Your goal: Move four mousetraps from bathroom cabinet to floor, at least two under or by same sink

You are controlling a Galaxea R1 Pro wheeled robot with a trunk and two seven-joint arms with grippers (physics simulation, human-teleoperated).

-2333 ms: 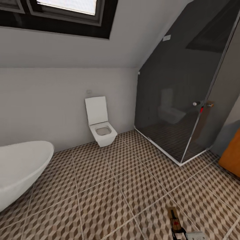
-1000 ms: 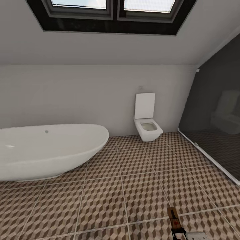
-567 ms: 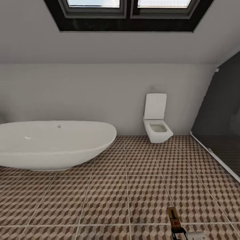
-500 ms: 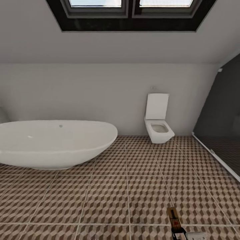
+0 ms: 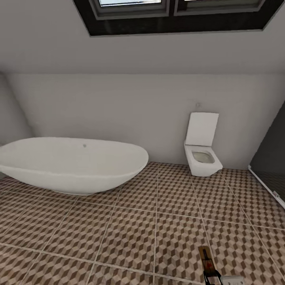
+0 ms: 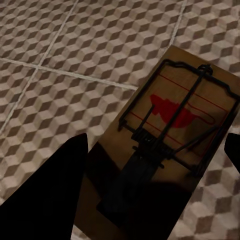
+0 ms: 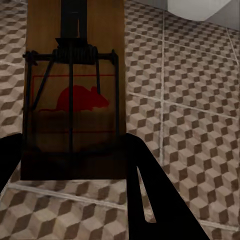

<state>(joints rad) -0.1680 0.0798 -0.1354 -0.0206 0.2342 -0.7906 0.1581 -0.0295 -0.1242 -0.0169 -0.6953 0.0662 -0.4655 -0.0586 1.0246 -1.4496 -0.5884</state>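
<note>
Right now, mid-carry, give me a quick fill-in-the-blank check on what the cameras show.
1. The left gripper carries a ____.
2. The print on the mousetrap in the right gripper is a red ____.
3. Against the far wall, right of the bathtub, stands a white ____ with its lid up.

Missing: mousetrap; mouse; toilet

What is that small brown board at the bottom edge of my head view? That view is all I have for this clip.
Observer: A mousetrap. The right wrist view shows a red mouse printed on its wooden board, under the wire parts.
Operator: Is it lying on the tiles?
Observer: It looks held rather than lying there. The dark right fingers flank it above the bathroom floor.
Operator: And the left arm?
Observer: The left wrist view shows a second mousetrap between the left fingers, also above the tiles.
</note>
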